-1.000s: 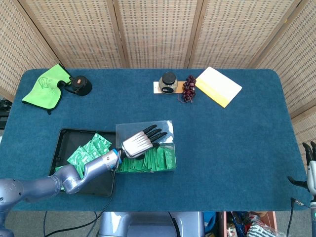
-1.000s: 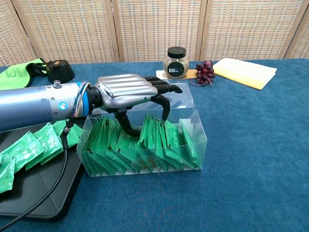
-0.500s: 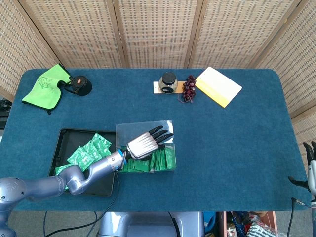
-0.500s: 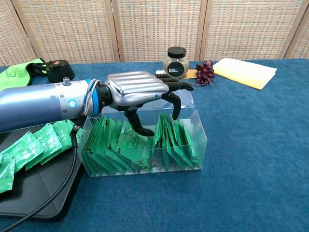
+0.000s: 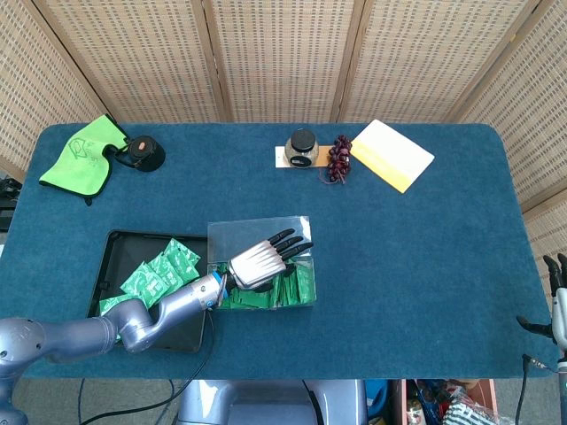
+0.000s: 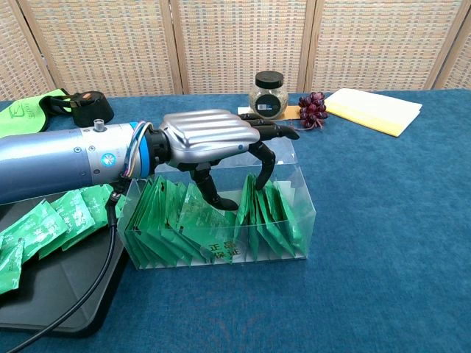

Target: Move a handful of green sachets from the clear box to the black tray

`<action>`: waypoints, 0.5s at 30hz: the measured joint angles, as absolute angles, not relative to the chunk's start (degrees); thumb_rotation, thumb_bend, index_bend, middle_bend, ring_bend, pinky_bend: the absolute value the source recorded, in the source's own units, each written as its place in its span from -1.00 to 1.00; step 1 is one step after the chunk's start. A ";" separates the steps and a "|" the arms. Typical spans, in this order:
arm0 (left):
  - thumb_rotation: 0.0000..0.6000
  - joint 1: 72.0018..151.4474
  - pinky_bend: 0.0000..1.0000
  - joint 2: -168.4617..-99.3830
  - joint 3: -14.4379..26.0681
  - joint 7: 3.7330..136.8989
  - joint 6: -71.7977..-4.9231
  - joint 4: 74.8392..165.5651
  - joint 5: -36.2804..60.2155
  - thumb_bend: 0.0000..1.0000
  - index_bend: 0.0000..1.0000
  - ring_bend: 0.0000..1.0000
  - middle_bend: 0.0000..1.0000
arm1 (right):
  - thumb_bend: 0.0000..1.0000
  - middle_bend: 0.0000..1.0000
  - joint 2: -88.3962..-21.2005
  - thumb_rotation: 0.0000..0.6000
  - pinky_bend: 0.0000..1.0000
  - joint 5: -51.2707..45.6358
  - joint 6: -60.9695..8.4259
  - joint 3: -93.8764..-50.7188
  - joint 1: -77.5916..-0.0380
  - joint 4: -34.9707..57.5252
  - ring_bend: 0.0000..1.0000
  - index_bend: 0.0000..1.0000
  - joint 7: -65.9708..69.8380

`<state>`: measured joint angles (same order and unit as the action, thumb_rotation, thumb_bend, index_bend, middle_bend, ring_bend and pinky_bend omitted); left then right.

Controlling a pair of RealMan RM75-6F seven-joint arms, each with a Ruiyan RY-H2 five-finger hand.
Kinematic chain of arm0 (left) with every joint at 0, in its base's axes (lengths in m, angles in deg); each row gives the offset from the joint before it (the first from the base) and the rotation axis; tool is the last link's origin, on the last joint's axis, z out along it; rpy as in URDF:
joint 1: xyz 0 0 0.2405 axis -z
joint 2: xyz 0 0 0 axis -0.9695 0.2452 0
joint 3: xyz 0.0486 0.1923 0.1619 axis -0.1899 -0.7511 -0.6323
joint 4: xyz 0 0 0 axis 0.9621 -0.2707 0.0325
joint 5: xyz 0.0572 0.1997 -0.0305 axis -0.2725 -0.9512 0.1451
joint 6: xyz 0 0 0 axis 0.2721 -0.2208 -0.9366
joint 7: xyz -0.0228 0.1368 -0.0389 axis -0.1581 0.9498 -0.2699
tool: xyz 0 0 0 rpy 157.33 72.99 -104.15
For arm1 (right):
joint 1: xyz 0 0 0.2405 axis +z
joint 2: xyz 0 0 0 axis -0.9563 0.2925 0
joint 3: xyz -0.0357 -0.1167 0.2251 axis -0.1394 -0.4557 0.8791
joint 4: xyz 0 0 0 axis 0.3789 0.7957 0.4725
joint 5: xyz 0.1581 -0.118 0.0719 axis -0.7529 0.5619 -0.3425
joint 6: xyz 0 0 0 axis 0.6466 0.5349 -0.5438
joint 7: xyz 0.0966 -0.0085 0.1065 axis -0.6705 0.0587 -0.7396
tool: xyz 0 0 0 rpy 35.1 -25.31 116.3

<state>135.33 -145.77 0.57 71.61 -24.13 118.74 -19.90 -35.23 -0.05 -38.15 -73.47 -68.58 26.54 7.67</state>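
Observation:
The clear box [image 6: 296, 159] stands at the table's front middle, packed with upright green sachets [image 6: 180, 220]. My left hand [image 6: 210, 136] reaches in from the left above the box. Its fingers [image 6: 266, 170] and thumb dip down among the sachets with a bunch between them, and nothing is lifted. From above, the left hand [image 5: 258, 259] covers the clear box [image 5: 259, 230] at its middle. The black tray [image 5: 112, 247] lies just left of the box with several green sachets [image 5: 160, 270] on it. My right hand [image 5: 556, 274] shows at the far right edge, fingers apart, holding nothing.
At the back left lie a green cloth [image 5: 78, 156] and a black round object [image 5: 142, 153]. A lidded jar [image 5: 303, 147], a bunch of dark grapes [image 5: 337, 159] and a yellow-white pad [image 5: 392, 155] sit at the back middle and right.
My left hand has slid a little to the right over the box and its fingers have stayed about as deep among the sachets, pushing some of them aside. The right hand has not moved.

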 measured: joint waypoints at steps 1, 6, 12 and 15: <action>1.00 135.31 -1.00 -145.81 0.54 71.59 -24.19 118.75 -19.89 -0.46 0.06 -1.00 -1.00 | -1.00 -1.00 -35.24 1.00 -1.00 -0.05 -38.11 -73.49 -68.56 26.53 -1.00 -1.00 7.69; 1.00 135.33 -1.00 -146.06 0.52 71.39 -24.33 118.60 -19.73 -0.42 0.08 -1.00 -1.00 | -1.00 -1.00 -35.26 1.00 -1.00 -0.08 -37.99 -73.52 -68.50 26.52 -1.00 -1.00 7.74; 1.00 135.43 -1.00 -146.49 0.53 71.14 -24.32 118.13 -19.48 -0.28 0.11 -1.00 -1.00 | -1.00 -1.00 -35.22 1.00 -1.00 -0.17 -37.79 -73.52 -68.46 26.43 -1.00 -1.00 7.56; 1.00 135.39 -1.00 -146.51 0.38 70.97 -24.48 118.09 -19.56 -0.21 0.15 -1.00 -1.00 | -1.00 -1.00 -35.20 1.00 -1.00 -0.16 -37.84 -73.52 -68.47 26.45 -1.00 -1.00 7.53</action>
<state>135.39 -146.51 0.38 70.97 -24.48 118.09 -19.56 -35.20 -0.16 -37.84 -73.52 -68.47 26.45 7.53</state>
